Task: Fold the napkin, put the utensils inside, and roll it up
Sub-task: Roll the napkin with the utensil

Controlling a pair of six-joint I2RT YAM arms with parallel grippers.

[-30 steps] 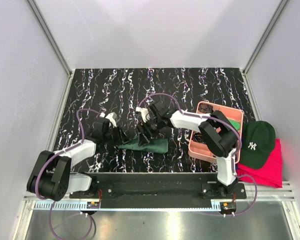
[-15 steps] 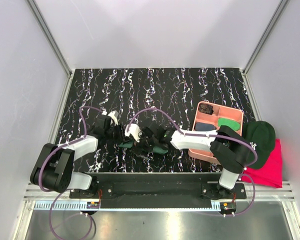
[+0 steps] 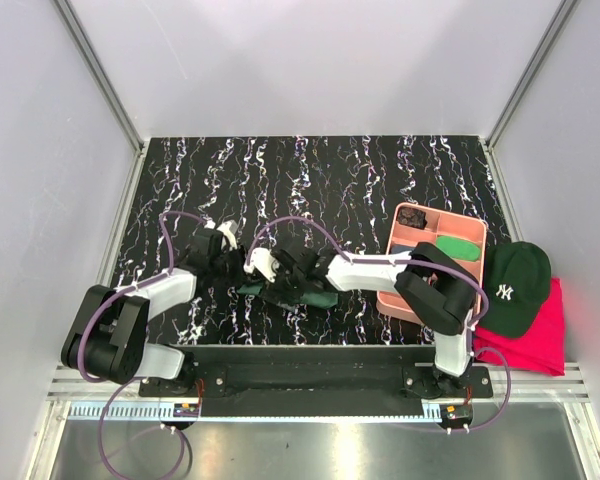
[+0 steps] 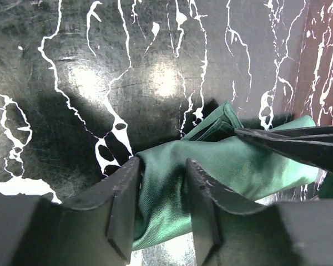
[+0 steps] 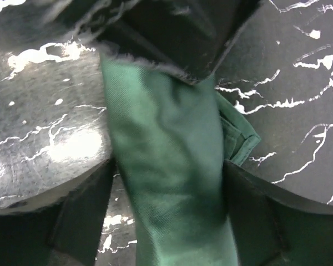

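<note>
Risking unrolling: dark forest-green soft cloth napkin [image 3: 323, 299], rolled, lies front-centre on black white-veined table [image 3: 380, 180], L gripper [image 4: 162, 177] pinching its end, R gripper [image 5: 167, 177] wide astride its middle (clamp: can't tell), so if you release unevenly, roll slackens & utensils (not visible) slip out.

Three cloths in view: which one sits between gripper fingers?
The dark green napkin, bunched long at the table's near middle. The pink-red cloth lies under the cap at right; the bright green swatch sits in the pink tray.
</note>
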